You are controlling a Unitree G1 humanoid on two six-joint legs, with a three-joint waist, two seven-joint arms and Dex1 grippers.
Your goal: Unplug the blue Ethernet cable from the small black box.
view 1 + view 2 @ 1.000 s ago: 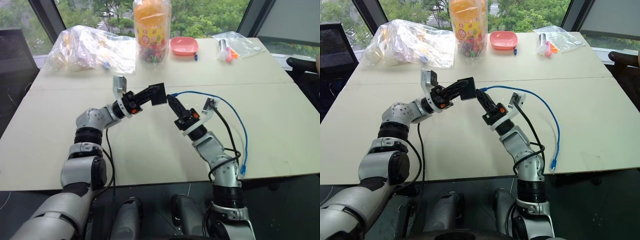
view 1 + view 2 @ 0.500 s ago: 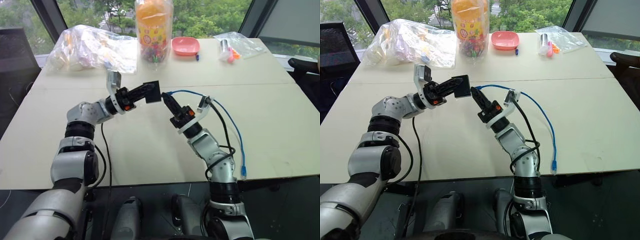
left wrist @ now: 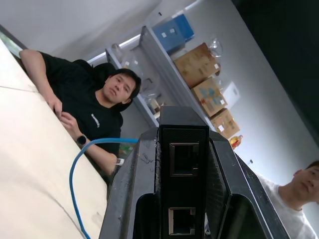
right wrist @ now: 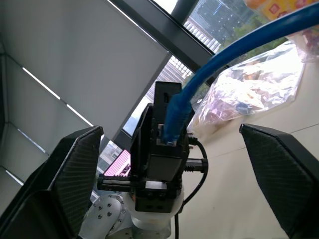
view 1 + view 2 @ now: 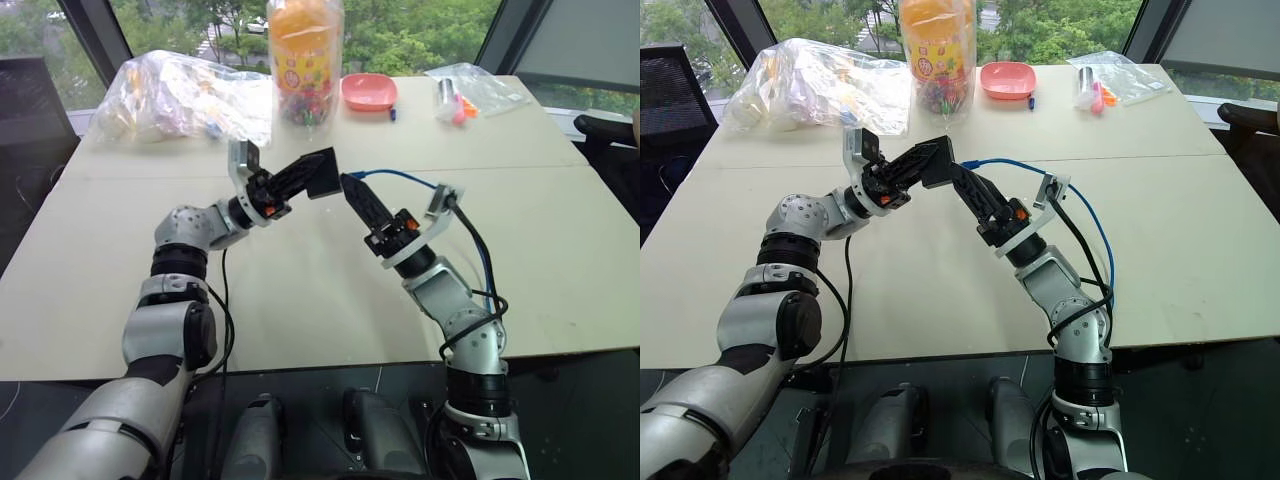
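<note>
One small black box (image 5: 322, 173) is clamped in the left gripper (image 5: 312, 177), raised above the table's (image 5: 300, 290) middle. One blue Ethernet cable (image 4: 239, 46) is plugged into a port on the box, between the right gripper's (image 4: 172, 164) spread fingers (image 4: 70, 174).

On the pale beige desk (image 5: 300, 300) there is 1 thin bright blue Ethernet cable (image 5: 1095, 225), 1 small flat matte black plastic box (image 5: 322, 173), 1 tall clear jar with an orange label (image 5: 304, 60), 1 shallow pink dish (image 5: 368, 92) and 2 clear plastic bags: 1 large crumpled bag (image 5: 185, 95) and 1 small bag (image 5: 475, 88). There are 2 black two-fingered end effectors, the left end effector (image 5: 300, 178) and the right end effector (image 5: 362, 198). The left wrist view shows 2 people (image 3: 94, 107) (image 3: 299, 186) and 3 brown cardboard boxes (image 3: 202, 67) on a shelf.
</note>
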